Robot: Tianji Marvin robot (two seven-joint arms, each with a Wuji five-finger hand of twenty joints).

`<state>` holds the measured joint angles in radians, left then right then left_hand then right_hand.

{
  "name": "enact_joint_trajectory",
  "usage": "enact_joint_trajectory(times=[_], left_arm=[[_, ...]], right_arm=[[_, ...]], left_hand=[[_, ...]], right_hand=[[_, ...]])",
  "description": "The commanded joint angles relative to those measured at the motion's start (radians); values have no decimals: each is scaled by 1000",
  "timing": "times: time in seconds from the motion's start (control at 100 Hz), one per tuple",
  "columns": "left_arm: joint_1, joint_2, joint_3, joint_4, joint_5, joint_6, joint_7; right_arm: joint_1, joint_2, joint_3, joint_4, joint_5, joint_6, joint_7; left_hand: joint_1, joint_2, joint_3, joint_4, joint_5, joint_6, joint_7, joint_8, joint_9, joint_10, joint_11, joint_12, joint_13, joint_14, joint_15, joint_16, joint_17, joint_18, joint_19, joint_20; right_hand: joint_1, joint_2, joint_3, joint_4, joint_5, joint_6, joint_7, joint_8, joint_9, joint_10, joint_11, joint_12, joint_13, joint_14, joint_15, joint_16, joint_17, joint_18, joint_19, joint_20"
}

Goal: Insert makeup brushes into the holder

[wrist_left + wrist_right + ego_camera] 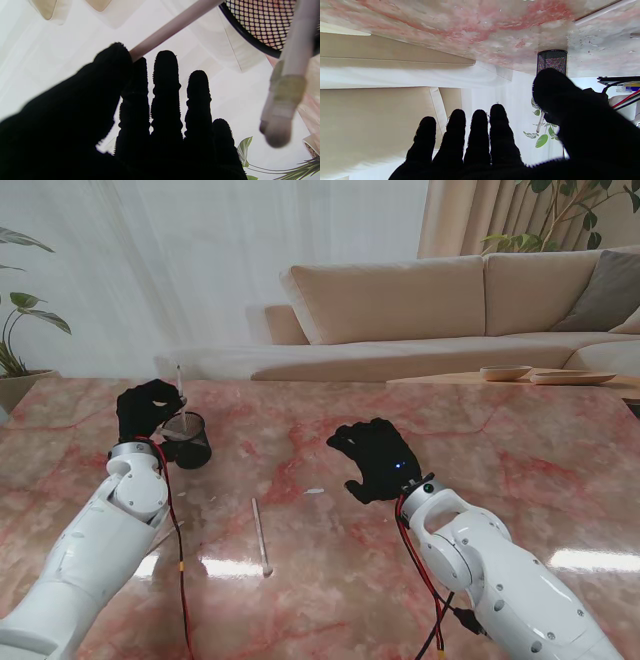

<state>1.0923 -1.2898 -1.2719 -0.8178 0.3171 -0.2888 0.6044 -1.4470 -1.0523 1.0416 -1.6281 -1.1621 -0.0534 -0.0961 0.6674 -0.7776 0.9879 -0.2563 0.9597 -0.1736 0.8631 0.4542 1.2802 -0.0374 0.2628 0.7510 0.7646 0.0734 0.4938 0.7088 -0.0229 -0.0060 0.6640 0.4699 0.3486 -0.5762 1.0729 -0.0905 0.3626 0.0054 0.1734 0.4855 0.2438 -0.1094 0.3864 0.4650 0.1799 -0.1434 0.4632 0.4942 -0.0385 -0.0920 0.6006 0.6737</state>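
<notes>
**Makeup brush held at the holder rim**

Makeup brush (180, 385) is pinched by the left hand (146, 409), between thumb and index finger, w/ the handle going up over the mesh holder (187, 440). The holder is black, stands upright on the pink marble table (500, 480), on the robot's left side, just beside the left hand. In the left wrist view a second brush (285, 100) leans out of the holder, close to the camera and blurred. A third brush (260, 536) lies flat on the table, nearer to the robot, approx. between both arms. The right hand (378, 461) hovers over the table centre, fingers spread apart, holding nothing, well apart from the holder.
</notes>
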Motion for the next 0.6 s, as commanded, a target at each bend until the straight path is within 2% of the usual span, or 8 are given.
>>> enact_joint_trajectory(times=[0.0,0.1,0.19,0.33,0.51,0.59], left_arm=[[-4,-6,4,14,0,-2,13],[-6,-8,6,24,-3,-1,15],[-3,-8,4,23,-4,4,13],[4,-7,1,19,-7,14,10],[16,-6,-3,12,-11,21,3],[22,-4,-6,7,-13,24,-5]], right_arm=[[-8,2,0,-1,3,4,14],[-7,1,-1,0,5,5,13],[-5,1,-4,2,7,6,9],[-4,0,-5,4,8,8,3],[-5,-1,-5,4,9,10,0],[-5,-1,-5,5,9,11,-3]], left_hand=[[32,49,85,27,24,-244,111,17,82,-53,-19,-13,-18,-52,-9,-3,-12,-44,-27,18],[39,54,64,26,26,-239,113,-31,81,-54,-30,-36,-27,-53,-8,-4,-13,-40,-41,29],[48,68,27,25,23,-224,151,-163,78,-58,-51,-74,-33,-54,-9,-9,-11,-38,-63,48],[58,75,3,22,31,-174,123,-277,64,-57,-86,-122,-44,-58,-18,-16,-13,-39,-84,53],[61,58,-5,20,23,-134,63,-318,38,-53,-112,-154,-64,-65,-32,-26,-15,-29,-96,58],[60,35,-16,15,-2,-105,-3,-313,-16,-49,-109,-186,-82,-71,-48,-38,-16,-26,-117,63]], right_hand=[[-24,6,13,33,5,6,2,6,-9,11,7,-15,-39,2,3,-11,-2,-16,-20,12],[-24,6,14,33,6,5,3,6,-8,10,7,-15,-39,1,5,-11,-2,-16,-20,12],[-26,8,14,33,6,4,3,6,-9,10,7,-15,-40,1,6,-11,-2,-16,-20,12],[-26,8,14,33,5,3,4,6,-9,8,7,-15,-40,0,7,-11,-2,-16,-21,12],[-27,9,15,34,4,3,4,6,-9,9,7,-14,-40,0,7,-11,-3,-17,-22,12],[-28,9,15,34,4,4,4,6,-10,9,6,-14,-40,0,7,-11,-3,-17,-22,13]])
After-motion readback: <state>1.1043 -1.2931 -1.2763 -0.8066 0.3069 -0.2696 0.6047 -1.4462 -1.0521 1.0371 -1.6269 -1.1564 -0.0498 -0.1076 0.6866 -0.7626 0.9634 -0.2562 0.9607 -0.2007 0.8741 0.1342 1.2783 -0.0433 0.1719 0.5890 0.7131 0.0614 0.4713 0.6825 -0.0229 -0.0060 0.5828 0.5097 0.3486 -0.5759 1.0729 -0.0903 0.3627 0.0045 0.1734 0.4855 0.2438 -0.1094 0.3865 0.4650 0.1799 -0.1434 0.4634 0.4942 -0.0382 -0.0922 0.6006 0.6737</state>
